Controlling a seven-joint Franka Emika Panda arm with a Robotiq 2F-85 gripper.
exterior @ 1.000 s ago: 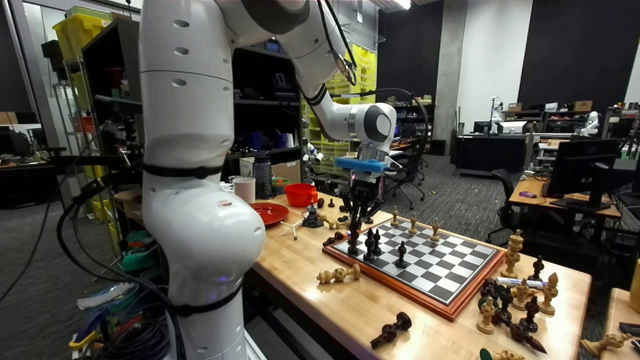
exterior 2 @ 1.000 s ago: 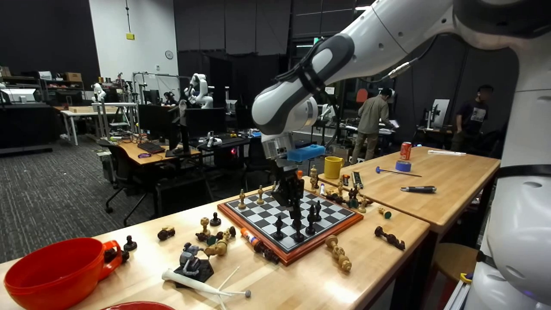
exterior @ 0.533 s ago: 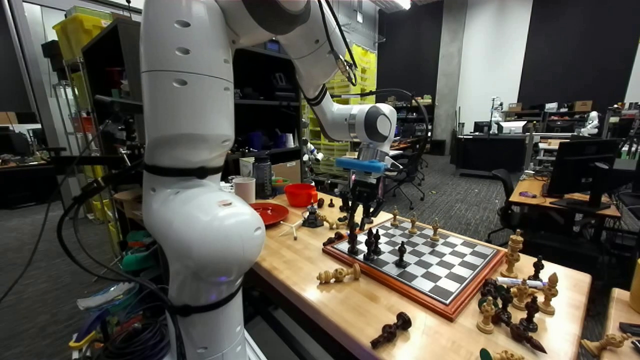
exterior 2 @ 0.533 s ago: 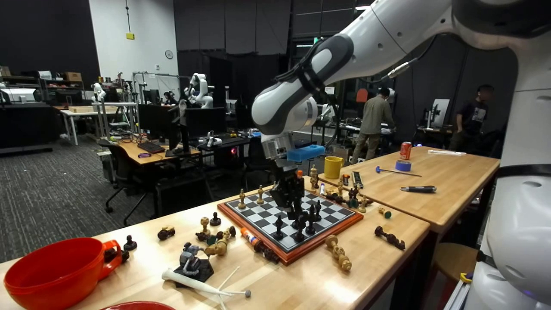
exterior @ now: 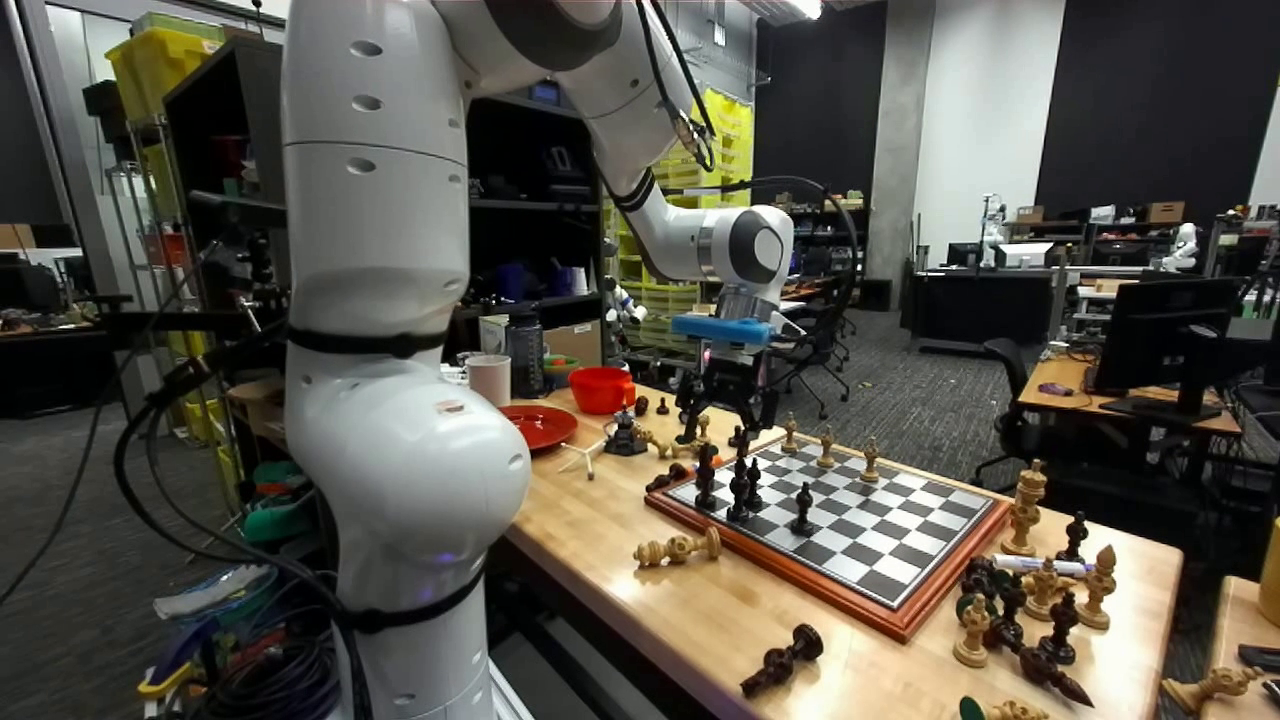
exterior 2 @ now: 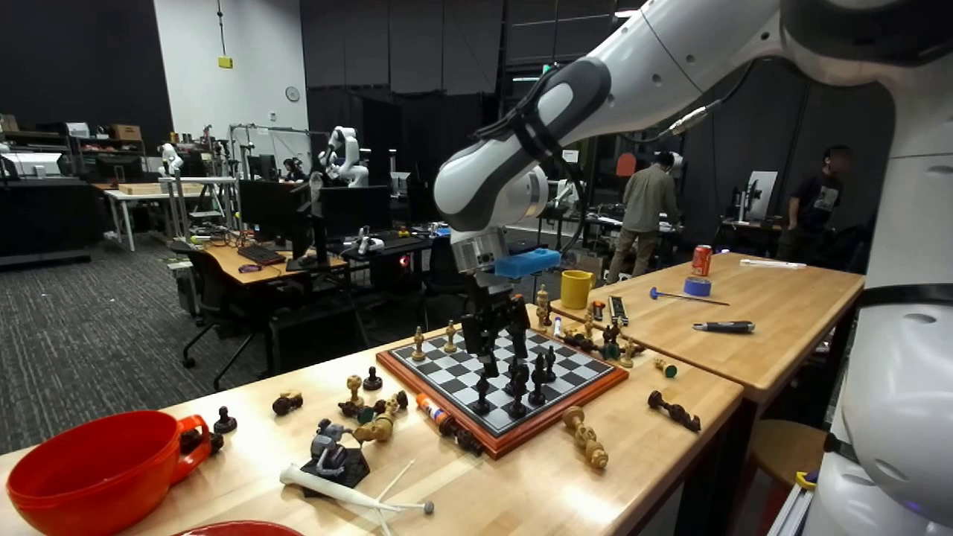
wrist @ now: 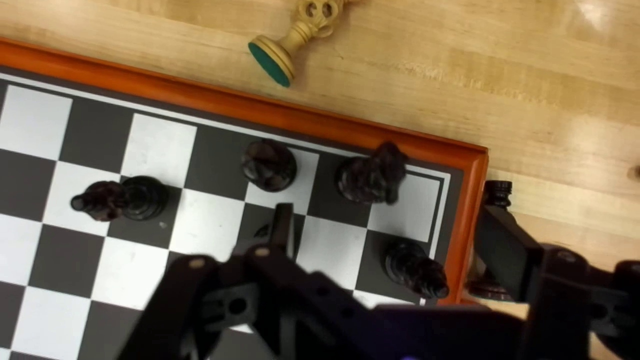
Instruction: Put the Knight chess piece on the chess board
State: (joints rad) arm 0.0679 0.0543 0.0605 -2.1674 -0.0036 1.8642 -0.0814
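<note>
The dark Knight (wrist: 371,175) stands upright on the chess board (exterior: 905,545), on a dark square by the reddish border near one corner; it is also visible as a dark piece (exterior 2: 518,398) in an exterior view. My gripper (wrist: 396,240) hangs over that corner with its jaws spread wide. Nothing is held between the fingers; a dark piece (wrist: 415,270) shows below the gap, standing on the board. In both exterior views the gripper (exterior 2: 505,361) is above the dark pieces, clear of the Knight. The left finger partly hides another dark piece in the wrist view.
More dark pieces (wrist: 270,165) stand close to the Knight. Light pieces (exterior: 826,446) stand at the board's far side. A light piece (exterior 2: 584,439) lies beside the border, and an orange marker (exterior 2: 432,408) lies along another side. Several pieces crowd the table end (exterior: 1030,600).
The fingers have spread apart and let go of the Knight, which stays standing on the board. The fingertips are now higher, while the arm has hardly moved.
</note>
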